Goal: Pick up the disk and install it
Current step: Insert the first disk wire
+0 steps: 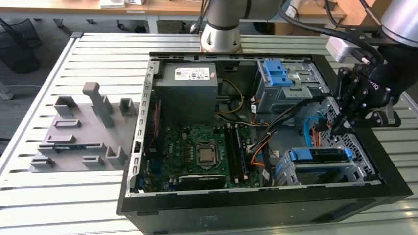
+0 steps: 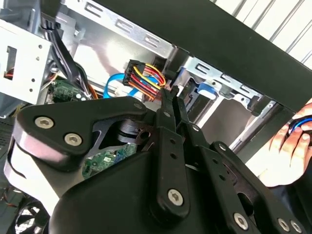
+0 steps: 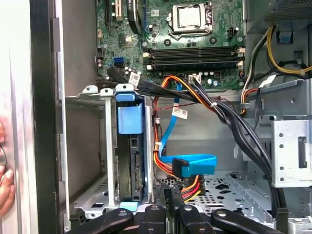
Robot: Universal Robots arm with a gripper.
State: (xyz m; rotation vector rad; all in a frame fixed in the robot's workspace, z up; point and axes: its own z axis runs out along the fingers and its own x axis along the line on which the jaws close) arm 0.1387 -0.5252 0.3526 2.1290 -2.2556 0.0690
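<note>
Computer case (image 1: 261, 200), open side up on the slatted table (image 1: 65, 196), gives the arm a straight way down into its bays in the exterior view. The disk (image 1: 316, 155) sits in the lower drive bay at roughly four o'clock from the motherboard (image 1: 202, 152). Its blue bracket faces outward and looks level with the bay's rails, so I judge it to be seated rather than merely resting there. The hand (image 1: 339, 128) hangs just above the case interior with its tips pointing down, and the disk lies near it at about seven o'clock, apart from it. A grey holding fixture (image 1: 78, 137) stands at nine o'clock from the case. In the second wrist view the hand (image 2: 171, 95) has its two fingers drawn nearly together with something thin between them, it seems, and the tips point toward a bundle of coloured wires (image 2: 144, 78) by the bay wall. A person's fingers (image 2: 287, 146) rest outside the case's black rim, on a small round device. In the first wrist view the disk (image 3: 131, 165) stands edge-on between the bay's metal rails with its blue pull tab (image 3: 130, 117) toward the motherboard, and the hand (image 3: 168, 197) is just beside it and not touching. A blue data cable (image 3: 195, 163) loops loose next to the bay, unplugged as far as I can judge.
</note>
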